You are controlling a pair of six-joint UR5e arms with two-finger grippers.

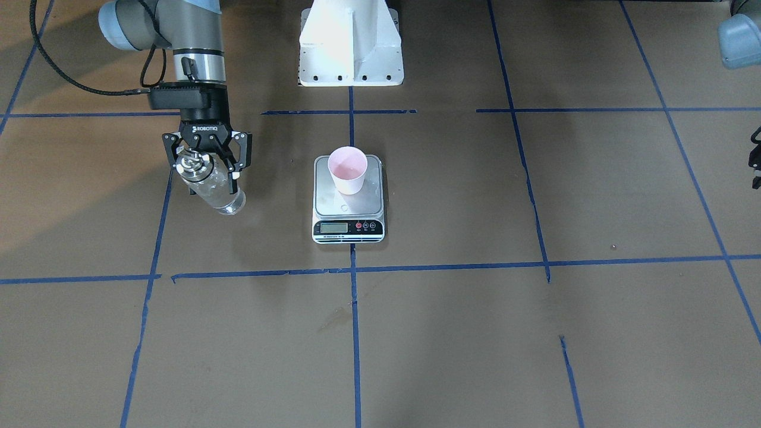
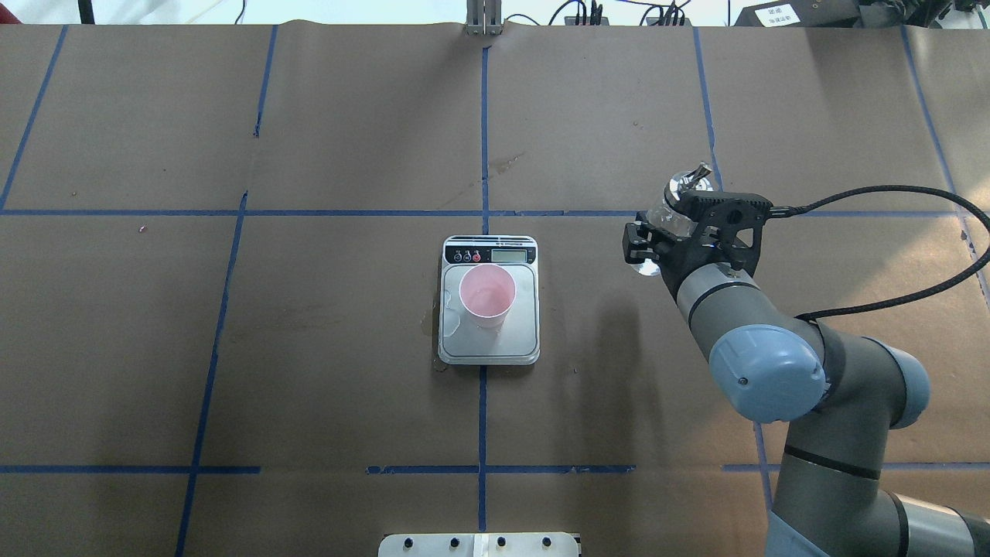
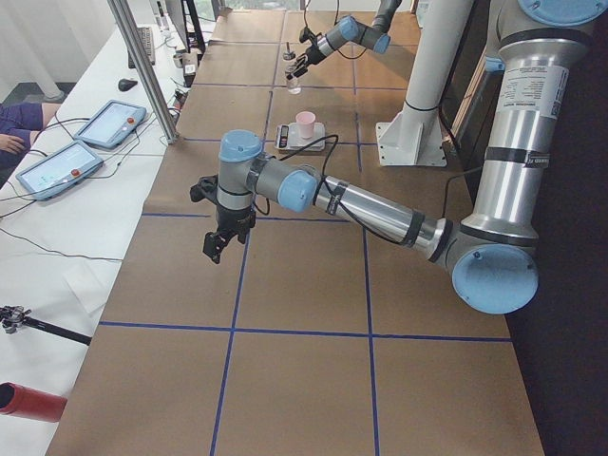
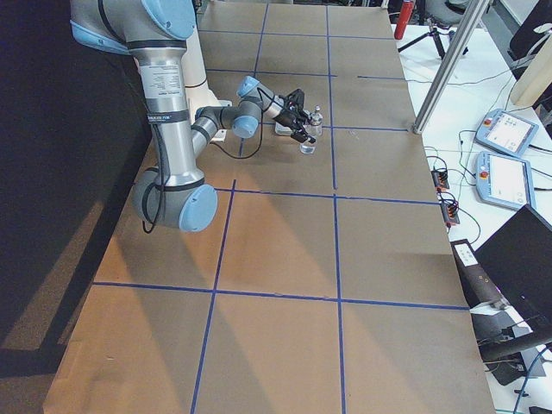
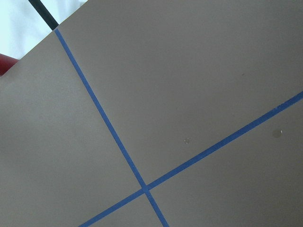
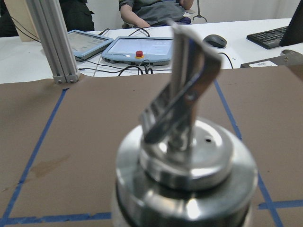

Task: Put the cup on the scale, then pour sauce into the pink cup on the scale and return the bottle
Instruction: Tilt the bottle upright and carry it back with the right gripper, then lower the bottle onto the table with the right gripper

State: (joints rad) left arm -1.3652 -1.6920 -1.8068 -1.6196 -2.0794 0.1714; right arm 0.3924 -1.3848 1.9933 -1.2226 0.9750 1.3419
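1. Finds the scale [image 1: 333, 202] at the middle of the table [image 1: 535, 333], its black display strip toward the operators' edge.
2. Shows the cup [image 1: 348, 169] upright on the steel platform, roughly central and well inside the rim.
3. Grips the bottle [image 1: 217, 190] with the right pincer [image 1: 207, 171], fingers [image 1: 238, 163] closed on the glass just under the metal cap.
4. Sets that bottle between the scale and the table's right edge, well apart from the scale and about level with it across the table.
5. Carries the bottle cap-up with a strong lean, the base clear of the table.
6. Gives, from the right wrist camera, a close look at the cap [image 6: 184, 165] and the spout [image 6: 182, 94], the spout's flap tilted.
7. Cannot read the sauce: clear glass, level too faint to judge.
8. Hangs the left pincer [image 3: 213, 249] above bare table near the left edge, well apart from scale, cup and bottle.
9. Holds that left pincer wide open.
10. Looks down, from the left wrist camera, on two blue tape lines [image 5: 144, 188] crossing on the brown table, with the table's edge at the upper left corner.
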